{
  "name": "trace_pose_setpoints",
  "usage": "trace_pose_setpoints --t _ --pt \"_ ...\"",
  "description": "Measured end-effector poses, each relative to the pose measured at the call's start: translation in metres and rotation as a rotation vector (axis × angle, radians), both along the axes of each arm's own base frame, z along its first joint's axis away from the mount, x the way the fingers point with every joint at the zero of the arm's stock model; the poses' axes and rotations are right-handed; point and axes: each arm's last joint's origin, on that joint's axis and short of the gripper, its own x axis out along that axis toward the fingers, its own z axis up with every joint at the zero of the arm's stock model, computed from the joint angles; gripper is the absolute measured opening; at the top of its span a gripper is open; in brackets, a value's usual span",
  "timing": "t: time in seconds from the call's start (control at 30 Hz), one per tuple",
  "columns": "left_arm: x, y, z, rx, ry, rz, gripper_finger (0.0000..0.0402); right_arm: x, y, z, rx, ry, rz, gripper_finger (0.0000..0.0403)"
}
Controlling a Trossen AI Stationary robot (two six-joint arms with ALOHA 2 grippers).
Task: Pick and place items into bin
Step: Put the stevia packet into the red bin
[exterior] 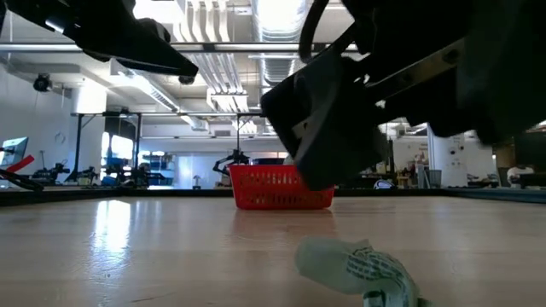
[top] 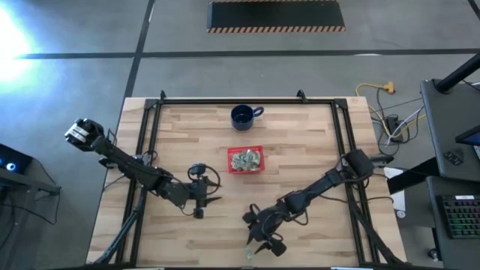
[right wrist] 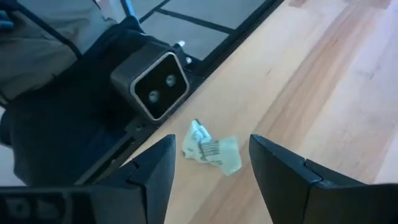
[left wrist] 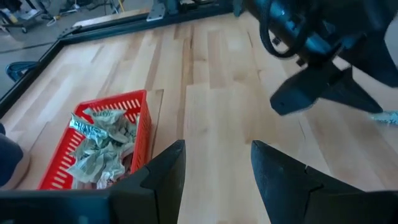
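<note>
One pale green-and-whitish crumpled item (right wrist: 211,151) lies alone on the wood near the table's near edge, also seen as item (exterior: 358,266) and item (top: 249,253). My right gripper (right wrist: 211,142) hovers open above it, a finger to either side, touching nothing; it shows as right gripper (top: 259,238). The red bin (top: 245,159) stands mid-table with several items (left wrist: 102,149) piled in it. My left gripper (left wrist: 217,149) is open over bare wood, near-left of the bin, at left gripper (top: 204,201).
A dark blue mug (top: 242,116) stands beyond the bin toward the far edge. The low camera's box (right wrist: 152,84) sits just past the near edge beside the lone item. A black frame (top: 150,142) borders the wooden table. Bare wood lies between the two grippers.
</note>
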Motion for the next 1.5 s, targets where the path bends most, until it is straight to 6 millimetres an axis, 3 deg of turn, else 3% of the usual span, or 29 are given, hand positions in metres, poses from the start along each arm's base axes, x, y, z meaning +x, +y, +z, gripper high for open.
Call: trace_pose_setpoints --t 0.23,0.57,1.37,1.5 --pt "0.004 -0.003 -0.011 0.003 0.040 0.010 0.0167 0.010 0.005 -0.015 -0.011 0.026 0.000 0.0196" --pt "0.011 -0.006 -0.027 0.027 0.091 0.011 0.0167 0.011 0.006 -0.016 -0.022 0.063 -0.009 0.0189" --pt "0.012 -0.008 -0.025 0.014 0.074 0.004 0.0167 0.008 0.004 -0.019 -0.085 0.062 0.027 0.0016" --pt "0.012 -0.008 -0.025 0.013 0.074 0.003 0.0167 0.007 0.004 -0.014 -0.089 0.052 0.027 0.0009"
